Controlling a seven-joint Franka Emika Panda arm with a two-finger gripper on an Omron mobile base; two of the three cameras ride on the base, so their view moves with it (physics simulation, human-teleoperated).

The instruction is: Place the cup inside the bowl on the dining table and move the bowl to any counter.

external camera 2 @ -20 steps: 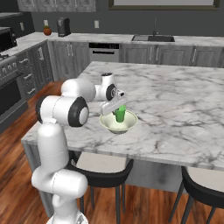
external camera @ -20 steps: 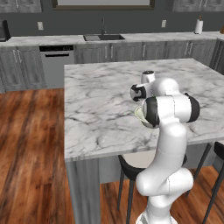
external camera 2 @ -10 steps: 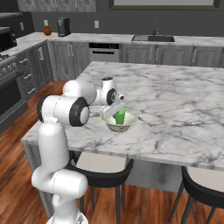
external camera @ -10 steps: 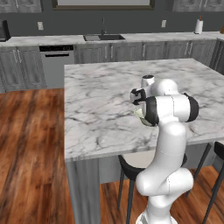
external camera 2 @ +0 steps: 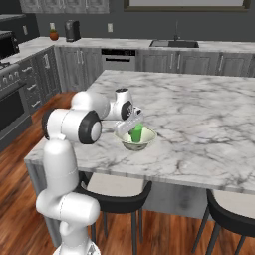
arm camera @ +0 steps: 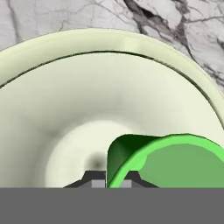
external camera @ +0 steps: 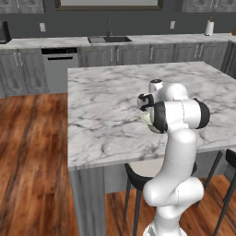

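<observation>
The small bright green cup (external camera 2: pixel 136 133) stands upright inside the bowl (external camera 2: pixel 144 143), close to the middle. The bowl, wide, shallow and pale cream with a greenish inside (arm camera: pixel 65 122), sits on the white, grey-veined marble table (external camera 2: pixel 199 124), close to its near edge.

1. Sink (external camera: pixel 103 39) with faucet, set in the worktop along the dark back wall.
2. Dishwasher (external camera: pixel 61 69), left of the sink.
3. Black stools (external camera 2: pixel 117 196), tucked under the island's near edge.
4. Wood plank floor (external camera: pixel 32 152).
5. Coffee maker (external camera 2: pixel 72 30), far left corner.
</observation>
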